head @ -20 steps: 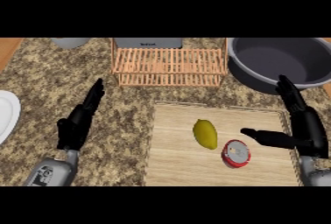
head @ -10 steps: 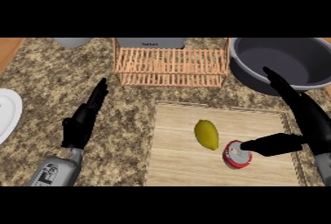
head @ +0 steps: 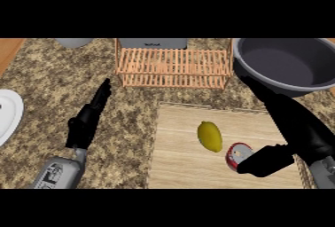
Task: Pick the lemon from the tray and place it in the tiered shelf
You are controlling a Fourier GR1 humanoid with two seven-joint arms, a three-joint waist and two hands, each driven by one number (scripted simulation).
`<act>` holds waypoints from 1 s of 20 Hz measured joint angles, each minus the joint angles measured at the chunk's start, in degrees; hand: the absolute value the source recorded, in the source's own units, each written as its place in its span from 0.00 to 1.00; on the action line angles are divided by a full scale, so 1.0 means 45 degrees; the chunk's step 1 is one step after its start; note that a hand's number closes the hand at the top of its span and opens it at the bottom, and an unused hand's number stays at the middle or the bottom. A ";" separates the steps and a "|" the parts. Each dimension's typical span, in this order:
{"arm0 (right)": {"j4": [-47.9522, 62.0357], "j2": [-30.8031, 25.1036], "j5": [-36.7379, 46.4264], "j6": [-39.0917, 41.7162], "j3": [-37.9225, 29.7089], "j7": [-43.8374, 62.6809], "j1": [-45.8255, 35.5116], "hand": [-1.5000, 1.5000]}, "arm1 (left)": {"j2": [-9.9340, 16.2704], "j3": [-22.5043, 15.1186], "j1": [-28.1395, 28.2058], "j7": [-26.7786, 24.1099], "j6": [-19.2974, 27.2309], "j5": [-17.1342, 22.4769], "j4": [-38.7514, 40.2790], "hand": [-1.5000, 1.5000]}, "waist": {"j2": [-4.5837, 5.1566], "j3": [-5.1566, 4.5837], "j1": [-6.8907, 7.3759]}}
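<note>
Even, bright light falls from above. No clear shadow lies beneath the right hand point(head: 297, 133). No glare shows anywhere.

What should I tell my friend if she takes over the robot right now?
Left hand: open, resting over the counter left of the tray, holding nothing.
Right hand: open, above the tray's right side, thumb next to the red can; nothing in it.
Lemon: lying on the wooden tray, not yet picked up.
Tiered shelf: behind the tray; no lemon in it.
Done: nothing. Left: grab the lemon, lift it, put it in the shelf.
</note>
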 measured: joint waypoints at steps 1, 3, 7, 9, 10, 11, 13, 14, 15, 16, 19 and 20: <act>0.0067 0.0218 0.0051 0.0159 0.0044 0.0221 -0.0240 0.00 | -0.0092 -0.0035 -0.0023 0.0084 0.0049 -0.0099 -0.0060 0.50 | 0.0000 0.0002 0.0001; -0.0182 0.0568 0.0318 0.0313 0.0193 0.0578 -0.0361 0.00 | -0.0176 -0.0049 0.0172 0.0126 0.0007 -0.0177 -0.0225 0.50 | 0.0000 0.0010 -0.0015; -0.0121 0.1362 0.1072 0.0534 0.0382 0.0798 -0.0420 0.00 | -0.0151 0.0242 0.0187 0.0170 -0.0243 -0.0222 -0.0282 0.50 | 0.0007 0.0016 -0.0035; -0.0158 0.1818 0.1525 0.0601 0.0559 0.0952 -0.0481 0.00 | -0.0213 0.0212 0.0369 0.0290 -0.0224 -0.0360 -0.0554 0.50 | 0.0003 0.0019 -0.0034; -0.0168 0.1941 0.1727 0.0656 0.0590 0.0970 -0.0452 0.00 | -0.0199 0.0358 0.0289 0.0162 -0.0316 -0.0339 -0.0352 0.50 | 0.0006 0.0018 -0.0049; -0.0325 0.2023 0.1971 0.0693 0.0635 0.0994 -0.0305 0.00 | -0.0248 0.0427 0.0226 0.0154 -0.0369 -0.0327 -0.0269 0.50 | 0.0007 0.0018 -0.0067; -0.0443 0.2186 0.2403 0.0731 0.0683 0.1064 -0.0145 0.00 | -0.0272 0.0524 0.0257 0.0210 -0.0474 -0.0295 -0.0359 0.50 | 0.0004 0.0019 -0.0076; -0.0379 0.2362 0.2535 0.0768 0.0690 0.1104 -0.0195 0.00 | -0.0330 0.0414 0.0499 0.0253 -0.0444 -0.0387 -0.0605 0.50 | 0.0000 0.0022 -0.0060; -0.0352 0.2577 0.2796 0.0764 0.0795 0.1157 -0.0173 0.00 | -0.0295 0.0491 0.0491 0.0245 -0.0521 -0.0382 -0.0611 0.50 | 0.0001 0.0021 -0.0060; -0.0195 0.2804 0.2982 0.0773 0.0839 0.1186 -0.0234 0.00 | -0.0338 0.0522 0.0520 0.0160 -0.0549 -0.0406 -0.0493 0.50 | 0.0004 0.0021 -0.0058; -0.0016 0.3237 0.3376 0.0857 0.0793 0.1210 -0.0160 0.00 | -0.0326 0.0650 0.0519 0.0186 -0.0708 -0.0439 -0.0550 0.50 | 0.0006 0.0021 -0.0059; -0.0014 0.3240 0.3367 0.0940 0.0694 0.1151 -0.0057 0.00 | -0.0382 0.0632 0.0511 0.0213 -0.0647 -0.0558 -0.0538 0.50 | 0.0007 0.0021 -0.0066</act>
